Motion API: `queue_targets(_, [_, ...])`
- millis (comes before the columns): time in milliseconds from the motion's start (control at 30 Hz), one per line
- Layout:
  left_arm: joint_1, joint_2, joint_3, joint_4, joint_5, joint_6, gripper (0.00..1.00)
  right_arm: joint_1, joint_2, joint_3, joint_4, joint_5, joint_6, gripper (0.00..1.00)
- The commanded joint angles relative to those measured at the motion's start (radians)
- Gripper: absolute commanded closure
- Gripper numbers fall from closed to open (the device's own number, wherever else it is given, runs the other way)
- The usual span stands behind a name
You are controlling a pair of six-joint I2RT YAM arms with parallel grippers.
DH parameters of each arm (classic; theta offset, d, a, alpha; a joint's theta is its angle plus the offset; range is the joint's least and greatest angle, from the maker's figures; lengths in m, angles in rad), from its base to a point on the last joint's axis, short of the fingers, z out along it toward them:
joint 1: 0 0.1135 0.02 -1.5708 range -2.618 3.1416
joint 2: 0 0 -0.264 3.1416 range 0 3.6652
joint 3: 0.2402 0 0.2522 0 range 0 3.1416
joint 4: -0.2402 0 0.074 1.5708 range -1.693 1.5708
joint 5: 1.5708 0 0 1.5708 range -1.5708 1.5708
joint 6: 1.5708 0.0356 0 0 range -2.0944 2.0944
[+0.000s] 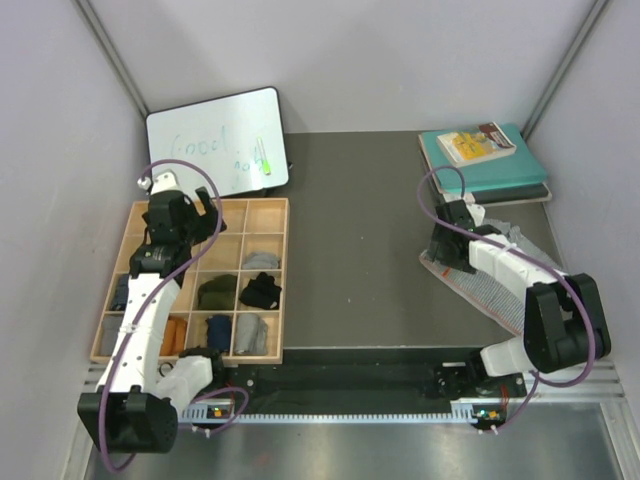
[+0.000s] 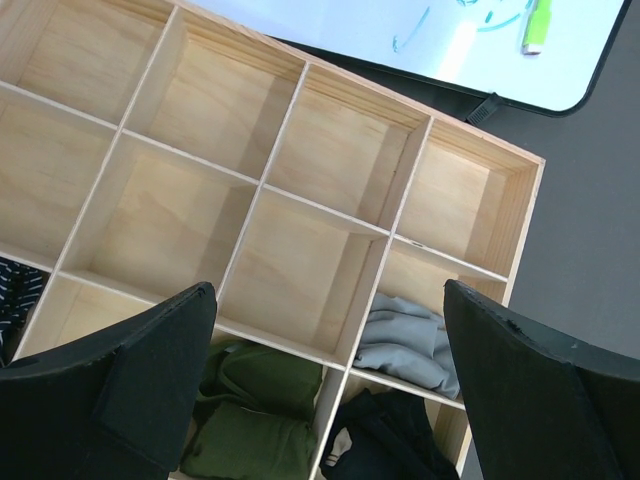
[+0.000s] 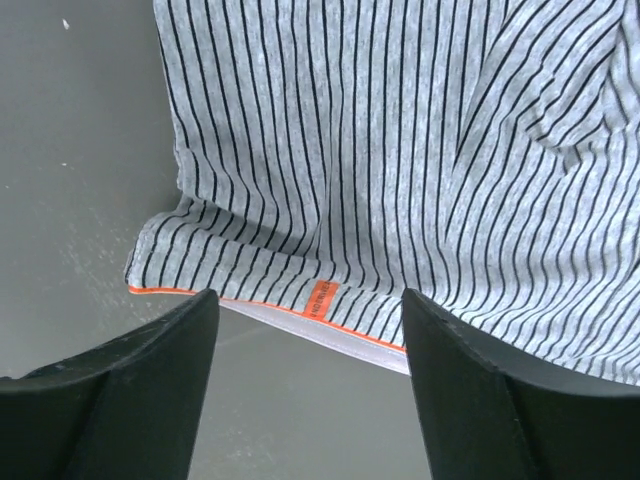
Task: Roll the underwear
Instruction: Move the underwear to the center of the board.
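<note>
Top external: one striped underwear (image 1: 468, 291), one wooden tray (image 1: 285, 272).

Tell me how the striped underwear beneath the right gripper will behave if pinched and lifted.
Likely floppy: the striped underwear lies flat with soft creases, so a lifted edge should drape. Probably light, since the knit looks thin. Pushed, it would likely bunch rather than slide.

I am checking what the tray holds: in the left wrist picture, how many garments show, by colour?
Light grey garment: 1
Olive green garment: 1
Black garment: 1
Dark striped garment, cut off at the left edge: 1
Total: 4
</note>
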Motion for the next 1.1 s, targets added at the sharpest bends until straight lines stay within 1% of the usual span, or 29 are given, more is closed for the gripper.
queue_targets(0, [-0.004, -0.01, -0.003, 0.063, -0.001, 0.021, 0.01, -0.007, -0.038, -0.014, 0.048, -0.04, 0.046, 0.31])
queue_targets(33, [-0.03, -0.012, -0.003, 0.063, -0.001, 0.021, 0.01, -0.007, -0.038, -0.014, 0.063, -0.081, 0.052, 0.34])
queue_targets(67, [-0.03, -0.009, -0.004, 0.064, -0.003, 0.021, 0.01, -0.006, -0.038, -0.016, 0.077, -0.101, 0.057, 0.37])
queue_targets(267, [-0.032, -0.006, -0.004, 0.063, 0.0, 0.022, 0.01, -0.007, 0.034, 0.024, 0.146, -0.195, 0.064, 0.42])
queue_targets(467, [-0.032, -0.003, -0.004, 0.063, 0.0, 0.024, 0.01, -0.006, 0.114, 0.078, 0.152, -0.195, 0.08, 0.41])
queue_targets(733, [-0.032, 0.0, -0.003, 0.061, 0.005, 0.024, 0.01, 0.007, 0.143, 0.102, 0.165, -0.209, 0.094, 0.41])
queue_targets(867, [-0.032, 0.003, -0.003, 0.06, 0.006, 0.024, 0.01, 0.011, 0.159, 0.137, 0.14, -0.192, 0.092, 0.41])
queue_targets(1067, [-0.033, 0.002, -0.003, 0.06, -0.001, 0.026, 0.01, 0.019, 0.246, 0.206, 0.047, -0.143, 0.061, 0.42])
